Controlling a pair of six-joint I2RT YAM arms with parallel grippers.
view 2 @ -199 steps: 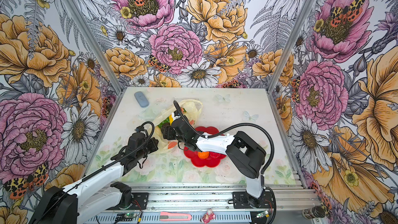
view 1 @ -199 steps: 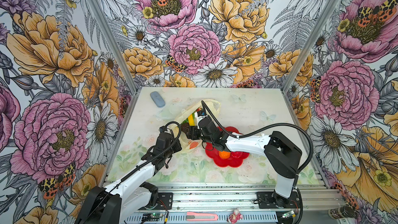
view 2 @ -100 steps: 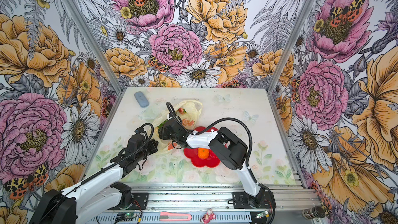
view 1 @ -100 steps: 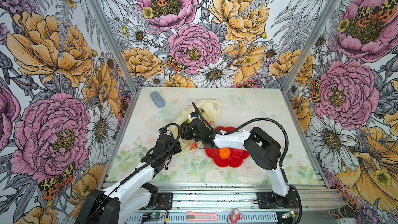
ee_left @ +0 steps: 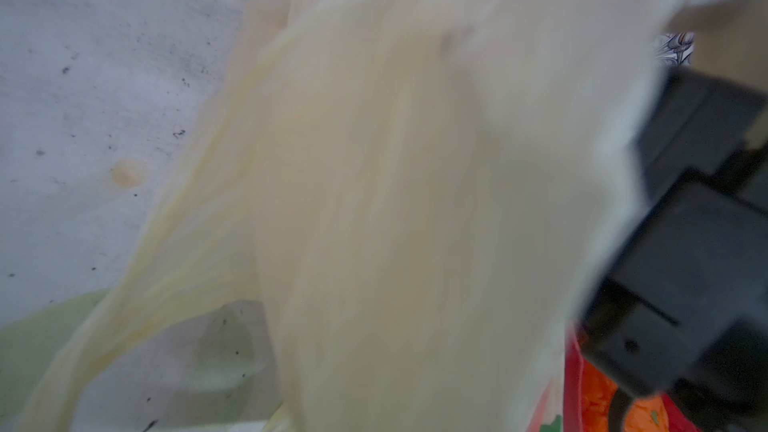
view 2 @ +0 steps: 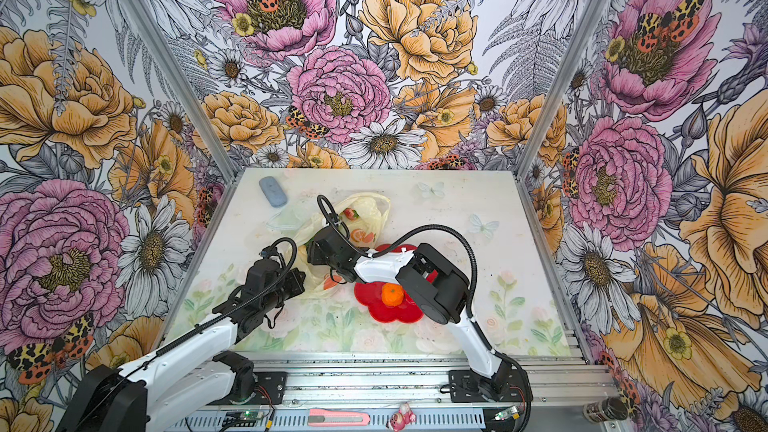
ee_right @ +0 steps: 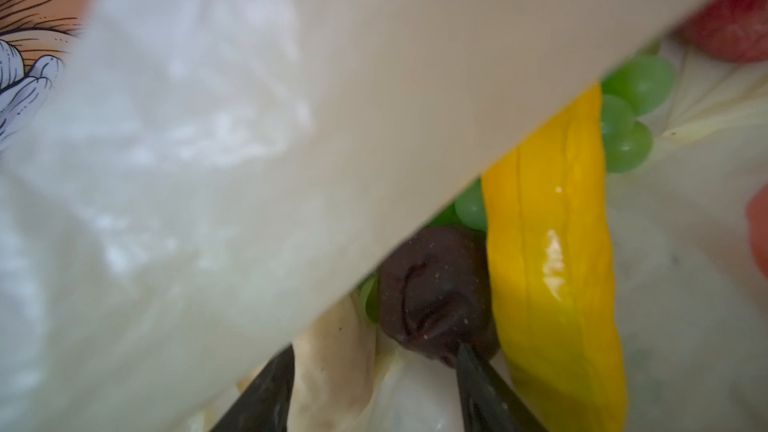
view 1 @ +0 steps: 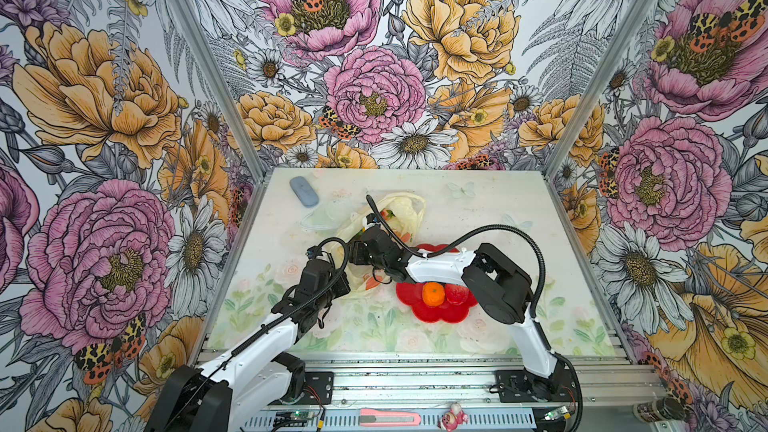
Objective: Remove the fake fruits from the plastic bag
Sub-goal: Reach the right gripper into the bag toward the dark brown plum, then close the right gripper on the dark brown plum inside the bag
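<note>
Front rail: pink knife (view 1: 389, 420) lying flat, small pink figure (view 1: 453, 422) just beside it.

Table (view 1: 478, 209), near-right of middle: red plate (view 1: 432, 317), its far edge under the right arm. Orange (view 1: 433, 294) and apple (view 1: 456, 293) sit on it side by side, touching.

Left gripper (view 1: 345, 283) is at the near end of the bag (view 1: 405, 218). Jaws together. Bag film runs taut straight off the gripper and fills the left wrist view, blurred. The pinch itself is hidden.

Bag lies mid-table. Its long axis runs near to far and leans right toward the far end, where the handles loop. The near end is drawn to the left gripper. Printed orange pictures show on its right side.

Right gripper (ee_right: 374, 392) reaches across from the right, pointing left, into the bag. Jaws apart, clamped on nothing. One fingertip (ee_right: 478, 384) touches the brown piece (ee_right: 432, 297). A cream-tan shape lies between the fingertips; whether fruit or bag fold, cannot tell.

Banana (ee_right: 552, 263) lies inside the bag, against the brown piece. Its long axis runs straight away from the right gripper, and its far end slips under the film. Grapes (ee_right: 636, 118) lie behind and beside the banana's far half. A red piece (ee_right: 735, 22) beyond them is blurred.

Far left corner: blue-grey oblong (view 1: 304, 191), flat on the table, long axis roughly near to far, apart from the bag.
</note>
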